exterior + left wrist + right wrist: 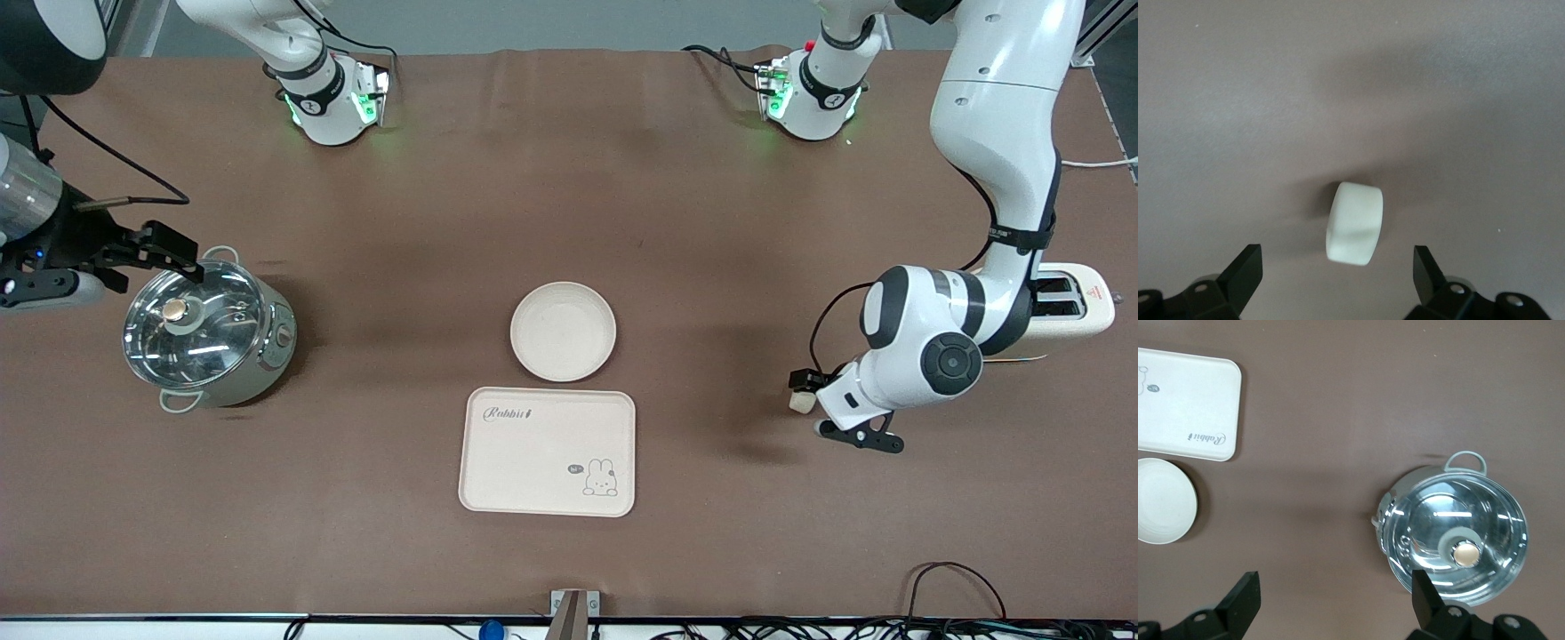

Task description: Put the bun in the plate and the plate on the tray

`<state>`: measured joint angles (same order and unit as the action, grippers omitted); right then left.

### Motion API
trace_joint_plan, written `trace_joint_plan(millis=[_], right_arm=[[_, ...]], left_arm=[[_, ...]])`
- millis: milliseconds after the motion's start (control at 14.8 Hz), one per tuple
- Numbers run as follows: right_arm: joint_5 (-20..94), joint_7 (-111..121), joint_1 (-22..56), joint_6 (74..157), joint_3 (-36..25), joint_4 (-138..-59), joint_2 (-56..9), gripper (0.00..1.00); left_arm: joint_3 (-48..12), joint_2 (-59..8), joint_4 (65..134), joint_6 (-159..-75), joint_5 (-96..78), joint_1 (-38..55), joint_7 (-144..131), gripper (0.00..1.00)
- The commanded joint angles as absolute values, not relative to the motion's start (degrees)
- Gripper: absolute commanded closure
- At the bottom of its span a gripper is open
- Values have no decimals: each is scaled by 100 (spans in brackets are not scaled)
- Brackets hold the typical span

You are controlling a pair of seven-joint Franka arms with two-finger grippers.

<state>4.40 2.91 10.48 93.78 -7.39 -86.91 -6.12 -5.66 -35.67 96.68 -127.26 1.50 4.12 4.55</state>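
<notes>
The bun (803,402) lies on the brown table toward the left arm's end; in the left wrist view it (1354,223) sits on the table between the fingers. My left gripper (811,393) hangs low over it, open (1338,275), not touching it. The round plate (563,331) stands empty mid-table, with the rabbit tray (548,451) just nearer the front camera, also empty. My right gripper (176,252) is open and empty (1336,600), over the pot's rim. The right wrist view shows the tray (1185,403) and the plate (1163,510).
A steel pot with a glass lid (209,333) stands at the right arm's end; it also shows in the right wrist view (1455,533). A cream toaster (1071,307) stands at the left arm's end, partly hidden by the left arm.
</notes>
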Motion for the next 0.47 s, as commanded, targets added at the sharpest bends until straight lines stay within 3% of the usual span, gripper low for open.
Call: trace_joint_plan(millis=[0,135,337,404], right_arm=[[633,264,1133,9518,-756,-8605,-843,0],[624,255,1248,9536,-756,-8465,-1045,0],[624,264,1414,9536,-747,-8210,-1388,0],[607,238,1528,9554,-747,-8131,-1502,0]], left_arm=[[-571,-3498,10203,-13358,202,396,439,7],[-571,-3515,10327,-13552,211,343,492,30],[-589,-3524,10336,-13553,211,369,501,85],[-606,-3498,10336,-13553,185,378,492,91]])
